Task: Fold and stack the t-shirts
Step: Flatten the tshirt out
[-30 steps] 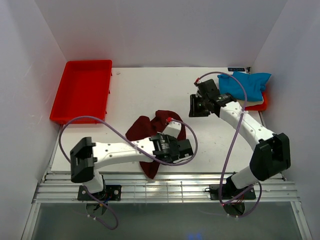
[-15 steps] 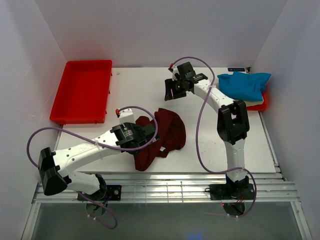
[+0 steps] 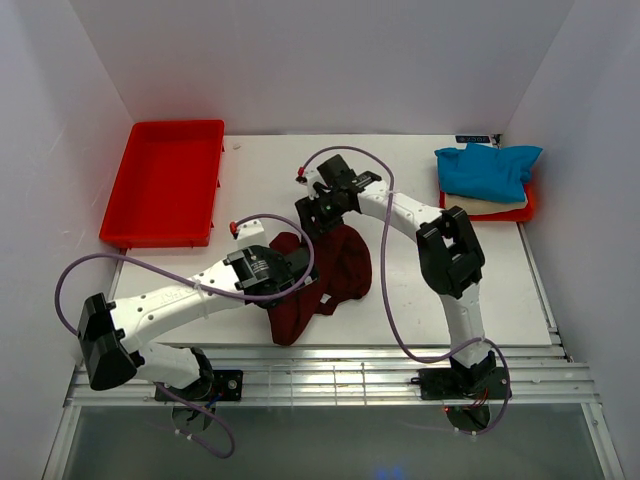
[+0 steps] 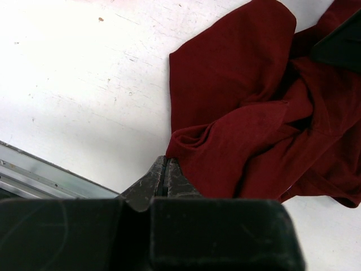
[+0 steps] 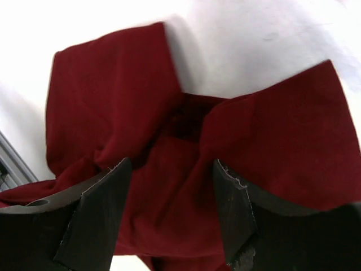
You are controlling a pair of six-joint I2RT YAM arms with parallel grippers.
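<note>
The maroon t-shirt [image 3: 330, 270] lies crumpled at the middle of the white table [image 3: 270, 165], its lowest flap reaching close to the near edge, where the metal rail [image 3: 340, 375] runs. Bare table opens behind it and to both sides. The large red tray [image 3: 165, 180] fills the far-left corner against the wall. At the far right the blue t-shirt [image 3: 490, 170] sits bunched on the cream t-shirt [image 3: 495, 207], both on a smaller red tray [image 3: 522, 212], well apart from the maroon one. The 2 arms meet over the maroon cloth: the left gripper [image 3: 300, 268] at its left side, the right gripper [image 3: 312, 218] above its far edge. The overhead view alone shows the trays, the other 2 shirts and the looping cables. The left wrist view shows the left gripper [image 4: 164, 168] with its fingers pressed together, pinching a fold of the maroon t-shirt [image 4: 248, 113], and the rail [image 4: 34, 175] just beside it. The right wrist view shows the right gripper [image 5: 171, 169] spread wide over the maroon t-shirt [image 5: 169, 135], holding nothing.
</note>
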